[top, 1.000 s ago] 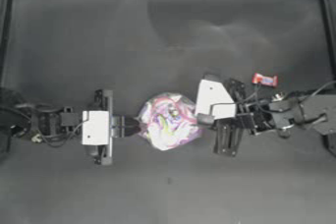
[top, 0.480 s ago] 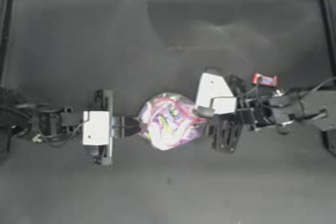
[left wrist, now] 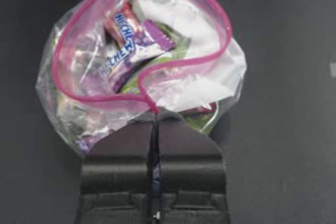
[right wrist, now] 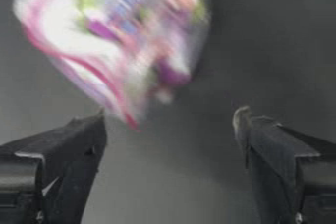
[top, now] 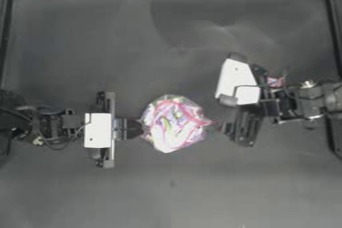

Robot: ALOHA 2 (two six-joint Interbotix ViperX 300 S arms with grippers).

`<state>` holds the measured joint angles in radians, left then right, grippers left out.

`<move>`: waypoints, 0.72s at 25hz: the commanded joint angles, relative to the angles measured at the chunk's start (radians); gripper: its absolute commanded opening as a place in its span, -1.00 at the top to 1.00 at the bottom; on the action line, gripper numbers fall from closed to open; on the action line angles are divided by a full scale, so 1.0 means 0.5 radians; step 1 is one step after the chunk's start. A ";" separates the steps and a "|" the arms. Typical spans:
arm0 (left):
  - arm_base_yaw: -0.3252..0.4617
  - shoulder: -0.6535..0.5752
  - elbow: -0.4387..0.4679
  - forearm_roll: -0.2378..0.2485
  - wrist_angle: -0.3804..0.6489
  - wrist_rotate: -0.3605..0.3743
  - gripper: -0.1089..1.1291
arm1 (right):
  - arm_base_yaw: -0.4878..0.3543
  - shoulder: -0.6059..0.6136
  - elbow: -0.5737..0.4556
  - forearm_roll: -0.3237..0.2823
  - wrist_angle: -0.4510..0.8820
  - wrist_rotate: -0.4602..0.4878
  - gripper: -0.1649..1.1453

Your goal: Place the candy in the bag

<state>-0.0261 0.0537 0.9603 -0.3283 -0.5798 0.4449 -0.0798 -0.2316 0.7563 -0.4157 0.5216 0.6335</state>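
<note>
Bag point(left wrist: 141, 66) — clear, pink-rimmed, sweets inside, pinched by left pincer point(left wrist: 155, 120), right pincer point(right wrist: 171, 120) agape.

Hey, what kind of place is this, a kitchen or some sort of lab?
Most likely a robot lab bench, not a kitchen: a bare dark table with a raised rim, the left gripper pinching a bag of sweets, and the right gripper open beside it.

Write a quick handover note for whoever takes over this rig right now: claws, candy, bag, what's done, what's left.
Left claw: shut on the bag rim at mid-table, mouth held open.
Right claw: open, empty, just right of the bag.
Candy: loose on the table by the right arm, not yet picked up.
Done: bag opened and held.
Left: grab the candy with the right claw, drop it in the bag.
</note>
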 commanded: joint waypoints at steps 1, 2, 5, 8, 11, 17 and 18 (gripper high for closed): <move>0.000 -0.018 -0.031 -0.003 -0.012 0.000 0.62 | -0.089 -0.120 0.034 0.000 0.117 -0.006 -0.79; 0.000 -0.015 -0.031 -0.003 -0.012 0.000 0.62 | -0.117 -0.141 0.055 0.003 0.132 -0.009 -0.79; 0.003 -0.018 -0.031 -0.003 -0.012 0.000 0.62 | -0.209 -0.218 0.117 0.003 0.150 -0.049 -0.79; 0.000 -0.015 -0.031 -0.003 -0.012 0.000 0.62 | -0.279 -0.282 0.160 0.046 0.163 -0.126 -0.79; 0.003 -0.015 -0.031 -0.003 -0.012 0.000 0.62 | -0.380 -0.331 0.181 0.172 0.206 -0.276 -0.79; 0.000 -0.006 -0.031 -0.003 -0.012 -0.003 0.62 | -0.635 -0.350 0.206 0.543 0.264 -0.782 -0.79; 0.003 -0.006 -0.031 -0.003 -0.012 -0.003 0.62 | -0.678 -0.347 0.218 0.592 0.267 -0.850 -0.79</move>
<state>-0.0276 0.0629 0.9603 -0.3283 -0.5798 0.4449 -0.3881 -0.3881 0.8698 -0.1580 0.6535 0.2424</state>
